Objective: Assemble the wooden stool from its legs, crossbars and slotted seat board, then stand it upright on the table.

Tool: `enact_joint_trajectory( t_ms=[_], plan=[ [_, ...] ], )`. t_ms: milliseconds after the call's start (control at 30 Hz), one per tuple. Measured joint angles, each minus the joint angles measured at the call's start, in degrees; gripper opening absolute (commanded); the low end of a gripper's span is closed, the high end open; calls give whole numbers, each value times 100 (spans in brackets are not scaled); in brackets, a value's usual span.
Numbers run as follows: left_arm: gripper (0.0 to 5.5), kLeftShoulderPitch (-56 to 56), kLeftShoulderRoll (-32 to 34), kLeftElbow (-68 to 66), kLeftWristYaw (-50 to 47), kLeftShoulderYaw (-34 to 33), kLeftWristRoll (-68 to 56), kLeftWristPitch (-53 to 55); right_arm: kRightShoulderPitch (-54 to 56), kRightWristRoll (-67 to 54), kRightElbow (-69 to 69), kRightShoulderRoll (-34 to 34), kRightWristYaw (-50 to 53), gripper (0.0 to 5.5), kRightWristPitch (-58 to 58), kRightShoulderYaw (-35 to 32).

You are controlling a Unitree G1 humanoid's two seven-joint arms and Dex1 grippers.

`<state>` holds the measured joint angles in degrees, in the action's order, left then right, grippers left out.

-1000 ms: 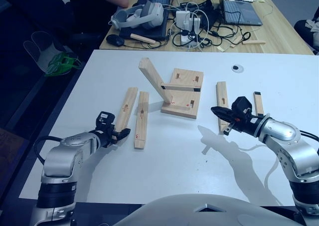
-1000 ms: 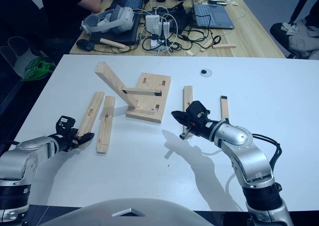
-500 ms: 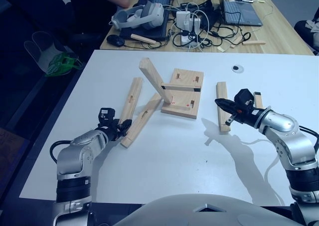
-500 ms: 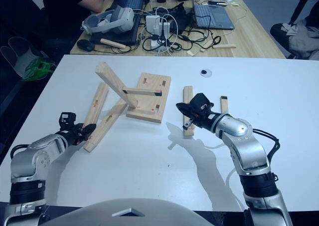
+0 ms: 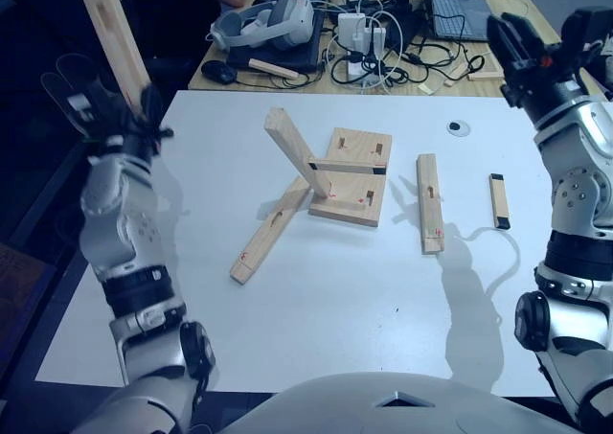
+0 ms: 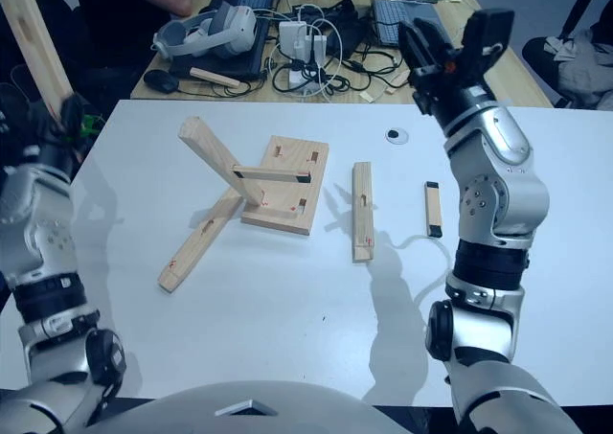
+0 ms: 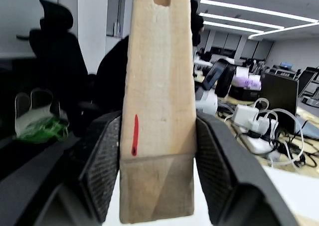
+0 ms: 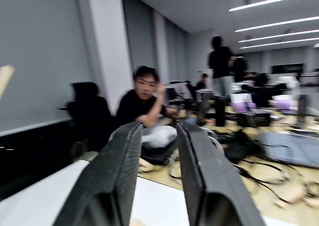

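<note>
My left gripper (image 5: 132, 106) is raised high over the table's left edge, shut on a wooden leg (image 5: 110, 27) that points upward. In the left wrist view the leg (image 7: 158, 101) sits between both pads (image 7: 105, 168). The slotted seat board (image 5: 356, 196) lies mid-table with a tilted leg (image 5: 290, 144) standing on it and a crossbar (image 5: 347, 168) joined to that leg. A second leg (image 5: 268, 233) lies slanted against the board's left side. Another leg (image 5: 428, 204) and a short crossbar (image 5: 497, 201) lie to the right. My right gripper (image 5: 517, 43) is held high at the far right, open, nothing between its fingers (image 8: 117, 181).
A small round disc (image 5: 457, 127) lies on the white table (image 5: 335, 319) near its far edge. Behind stands a wooden desk (image 5: 536, 65) crowded with laptops, a headset (image 5: 259, 27), cables and loose wood pieces. The table's front half is bare.
My left arm lifted one leg off the table and swung it up high on the left. My right arm rose from beside the right-hand leg to the upper right.
</note>
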<state>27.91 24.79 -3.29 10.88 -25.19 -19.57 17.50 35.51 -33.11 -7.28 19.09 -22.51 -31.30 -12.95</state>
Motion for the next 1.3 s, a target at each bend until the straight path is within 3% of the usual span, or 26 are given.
enact_joint_trajectory(
  t_ms=[267,467,800,967,1300],
  plan=[
    [205,766,192,525,1373,1350,-86,-44,1617,-1221,-120,-1041,415,310,-392,60],
    [205,523,172,1271,1941,2060,17,-156,1733,-1657,28,-1309,568,405,-500,32],
    [205,-28,160,1787,2165,2510,509,-1058,1733,-2649,-164,-1420,949,426,-868,-180],
    [205,-231,181,1777,2236,2591,764,-1438,1726,-3056,-218,-1323,1111,353,-1005,-293],
    [205,-506,224,1594,2370,2697,1170,-2133,1186,-4111,-268,-451,1065,170,-1763,-651]
  ],
)
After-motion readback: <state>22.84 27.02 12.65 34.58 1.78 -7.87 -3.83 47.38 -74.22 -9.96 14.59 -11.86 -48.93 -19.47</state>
